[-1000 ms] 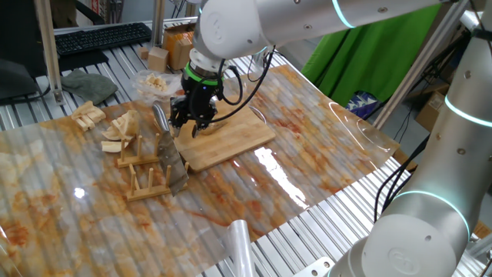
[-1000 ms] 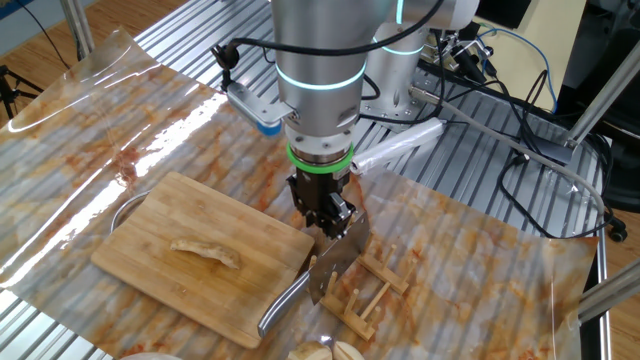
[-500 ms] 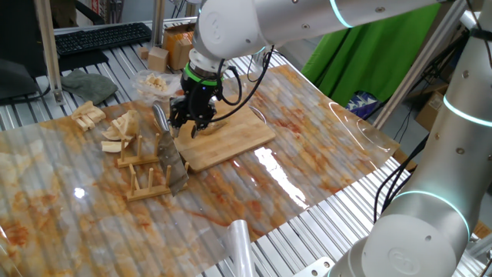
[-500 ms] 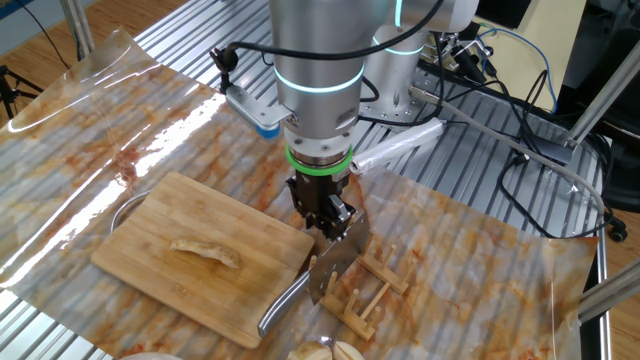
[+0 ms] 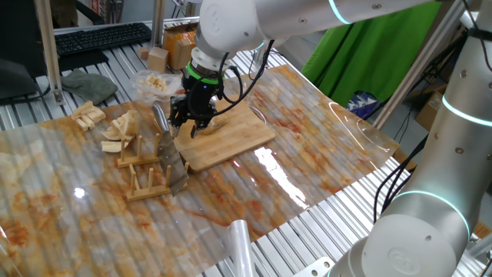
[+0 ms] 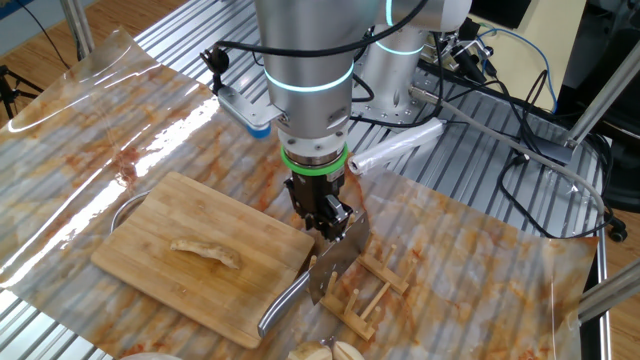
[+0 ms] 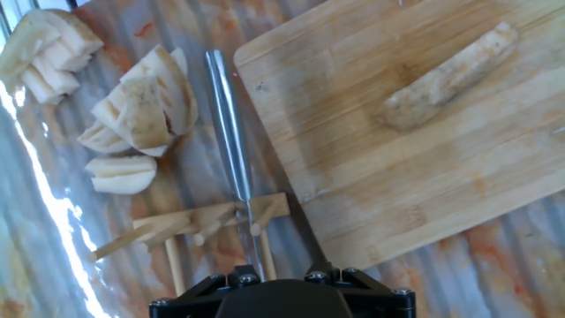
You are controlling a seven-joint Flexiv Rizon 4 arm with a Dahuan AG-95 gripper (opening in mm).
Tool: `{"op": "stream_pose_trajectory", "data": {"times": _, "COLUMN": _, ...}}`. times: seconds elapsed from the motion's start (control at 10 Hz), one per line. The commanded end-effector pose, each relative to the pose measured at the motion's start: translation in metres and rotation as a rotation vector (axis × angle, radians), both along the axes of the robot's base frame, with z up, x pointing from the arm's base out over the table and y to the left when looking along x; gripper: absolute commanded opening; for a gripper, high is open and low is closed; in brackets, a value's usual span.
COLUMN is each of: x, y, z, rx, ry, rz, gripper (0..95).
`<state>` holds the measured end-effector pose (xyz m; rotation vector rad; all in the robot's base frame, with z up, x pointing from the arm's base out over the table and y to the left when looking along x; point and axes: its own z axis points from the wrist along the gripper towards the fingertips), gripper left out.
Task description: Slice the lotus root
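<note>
A wooden cutting board [image 6: 195, 255] lies on the table [image 6: 480, 250], which is covered with a clear plastic sheet. 1 long pale strip of lotus root [image 6: 205, 252] rests near the board's middle. Just past the board's right edge, the hand [image 6: 325, 215] points down over a cleaver [image 6: 325, 270], whose blade stands in a small wooden rack [image 6: 370, 290] and whose metal handle slopes down along the board's corner.

lotus root [image 7: 450, 77] | pale tan strip | uncut | flat on board
</note>
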<state>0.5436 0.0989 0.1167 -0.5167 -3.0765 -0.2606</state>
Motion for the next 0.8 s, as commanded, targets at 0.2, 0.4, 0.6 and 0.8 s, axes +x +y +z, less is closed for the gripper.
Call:
{"op": "stream_pose_trajectory", "data": {"times": 0.2, "x": -0.0017, "y": 0.0009, "z": 0.0016, "rx": 0.011, "ry": 0.007, "rz": 0.009, "gripper": 57.0}}
{"op": "stream_pose_trajectory", "data": {"times": 0.4, "x": -0.0017, "y": 0.0009, "z": 0.0016, "rx": 0.026, "ry": 0.01, "rz": -0.002, "gripper": 57.0}}
{"op": "stream_pose_trajectory", "data": {"times": 0.6, "x": -0.0017, "y": 0.0009, "z": 0.0016, "rx": 0.027, "ry": 0.009, "rz": -0.009, "gripper": 38.0}}
{"op": "stream_pose_trajectory", "data": {"times": 0.8, "x": -0.0017, "y": 0.0009, "z": 0.0016, "rx": 0.027, "ry": 0.009, "rz": -0.009, "gripper": 38.0}}
